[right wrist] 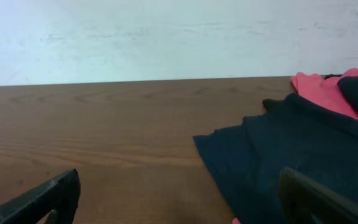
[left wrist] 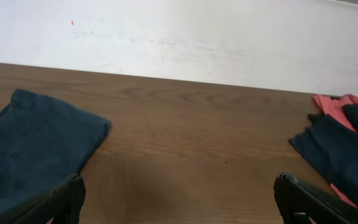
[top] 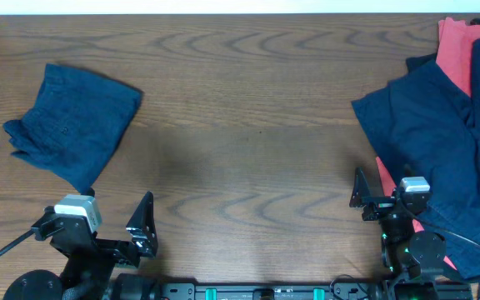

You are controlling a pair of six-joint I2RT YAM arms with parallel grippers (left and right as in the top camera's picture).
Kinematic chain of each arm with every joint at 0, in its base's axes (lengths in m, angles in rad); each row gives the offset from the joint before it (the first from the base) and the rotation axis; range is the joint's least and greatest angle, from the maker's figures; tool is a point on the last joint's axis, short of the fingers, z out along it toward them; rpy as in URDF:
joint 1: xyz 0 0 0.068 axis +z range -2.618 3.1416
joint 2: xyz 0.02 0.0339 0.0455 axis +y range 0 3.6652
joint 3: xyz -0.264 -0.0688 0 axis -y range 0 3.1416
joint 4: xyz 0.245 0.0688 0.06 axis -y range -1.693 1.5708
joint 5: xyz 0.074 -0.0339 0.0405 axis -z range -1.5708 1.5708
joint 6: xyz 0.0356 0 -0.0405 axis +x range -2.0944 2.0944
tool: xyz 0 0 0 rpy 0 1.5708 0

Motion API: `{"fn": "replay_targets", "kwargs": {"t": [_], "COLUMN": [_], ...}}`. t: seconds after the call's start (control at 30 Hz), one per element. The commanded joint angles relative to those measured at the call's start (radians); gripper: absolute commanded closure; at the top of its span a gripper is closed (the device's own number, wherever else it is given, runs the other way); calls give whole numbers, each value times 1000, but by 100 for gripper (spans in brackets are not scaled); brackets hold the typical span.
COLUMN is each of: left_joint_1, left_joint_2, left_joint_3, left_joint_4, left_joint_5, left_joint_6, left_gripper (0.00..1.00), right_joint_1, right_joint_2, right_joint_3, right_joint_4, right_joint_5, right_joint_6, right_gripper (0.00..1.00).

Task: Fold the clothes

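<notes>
A folded dark navy pair of shorts [top: 69,125] lies at the left of the table and shows in the left wrist view [left wrist: 30,149]. A loose pile of navy clothes [top: 440,142] with a coral-red garment [top: 457,46] covers the right side. The right wrist view shows the navy cloth [right wrist: 278,155] and the coral one [right wrist: 322,93]. The pile also shows in the left wrist view [left wrist: 340,152]. My left gripper [top: 94,215] [left wrist: 179,186] is open and empty near the front edge, below the shorts. My right gripper [top: 407,196] [right wrist: 180,180] is open and empty at the pile's near left edge.
The wooden table [top: 248,125] runs to a white wall at the back [left wrist: 197,37]. A strip of coral cloth [top: 382,171] pokes out under the navy pile beside my right gripper. Both arm bases sit at the front edge.
</notes>
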Motion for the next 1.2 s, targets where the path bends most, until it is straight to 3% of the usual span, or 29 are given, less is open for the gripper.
{"fn": "replay_targets", "kwargs": {"t": [0.0,0.4,0.63,0.8,1.07,1.17], "left_joint_1": [2,34,110,119,119,118], "left_joint_2": [-2,-21,-218,-332,-336,-336], "left_joint_3": [0,-60,-328,-565,-921,-999], "left_joint_4": [2,2,25,233,801,813], "left_joint_5": [-12,-69,-111,-118,-131,-131], "left_joint_6": [9,10,10,10,9,9], "left_gripper": [2,2,2,2,2,2], "right_joint_1": [-7,-7,-7,-7,-7,-7], "right_joint_2": [-9,-9,-9,-9,-9,-9], "right_joint_3": [-3,-3,-3,-3,-3,-3], "right_joint_4": [0,0,0,0,0,0], "right_joint_5": [-8,-8,-8,-8,-8,-8], "right_joint_6": [-20,-20,-20,-20,-20,-20], "right_gripper": [1,1,1,1,1,1]}}
